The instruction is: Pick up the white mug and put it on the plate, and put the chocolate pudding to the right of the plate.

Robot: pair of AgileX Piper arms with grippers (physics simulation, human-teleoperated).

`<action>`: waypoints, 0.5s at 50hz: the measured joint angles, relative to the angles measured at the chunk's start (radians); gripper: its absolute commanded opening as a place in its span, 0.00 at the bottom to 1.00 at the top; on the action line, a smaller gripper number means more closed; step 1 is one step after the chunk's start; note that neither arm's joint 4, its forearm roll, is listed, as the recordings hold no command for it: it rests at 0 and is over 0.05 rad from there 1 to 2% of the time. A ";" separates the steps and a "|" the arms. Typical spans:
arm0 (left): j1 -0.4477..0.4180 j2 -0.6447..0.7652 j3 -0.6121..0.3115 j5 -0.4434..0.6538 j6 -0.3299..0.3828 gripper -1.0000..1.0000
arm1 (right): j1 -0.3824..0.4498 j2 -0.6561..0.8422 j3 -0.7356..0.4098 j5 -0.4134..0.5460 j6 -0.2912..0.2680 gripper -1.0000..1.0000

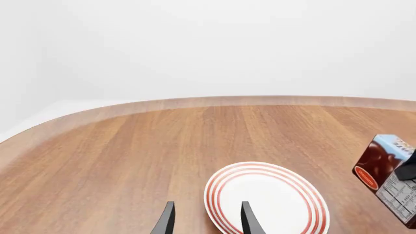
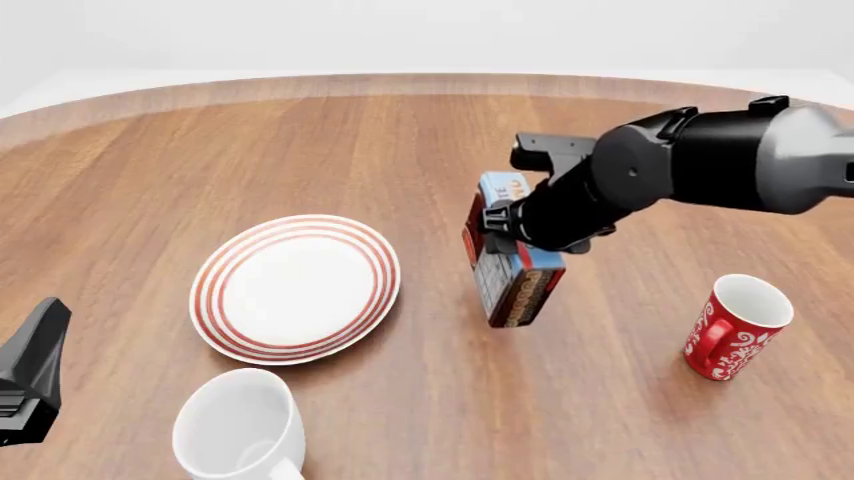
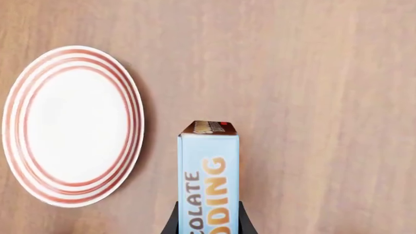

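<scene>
The chocolate pudding (image 2: 513, 262) is a light blue carton with red and brown sides, held tilted just right of the plate (image 2: 296, 288). My right gripper (image 2: 518, 232) is shut on it. In the right wrist view its fingers clamp the chocolate pudding (image 3: 208, 175) beside the red-ringed plate (image 3: 71, 124). I cannot tell whether the carton touches the table. The white mug (image 2: 238, 430) stands upright near the front edge, below the plate. At the front left, my left gripper (image 2: 38, 362) stands open and holds nothing. Past my left gripper (image 1: 206, 210), the left wrist view shows the plate (image 1: 266, 199).
A red mug (image 2: 734, 325) with a white inside stands upright at the right, beyond the carton. The wooden table's curved far edge (image 2: 400, 84) runs along the back. The right arm (image 2: 721, 160) reaches in from the right above the table.
</scene>
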 measured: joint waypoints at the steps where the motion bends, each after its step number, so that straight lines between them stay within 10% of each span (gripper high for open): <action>1: 0.000 0.000 0.000 0.000 0.000 1.00 | 0.000 0.002 0.000 -0.001 0.000 0.00; 25: 0.000 0.000 0.000 0.000 0.000 1.00 | 0.000 0.055 0.015 -0.037 0.007 0.00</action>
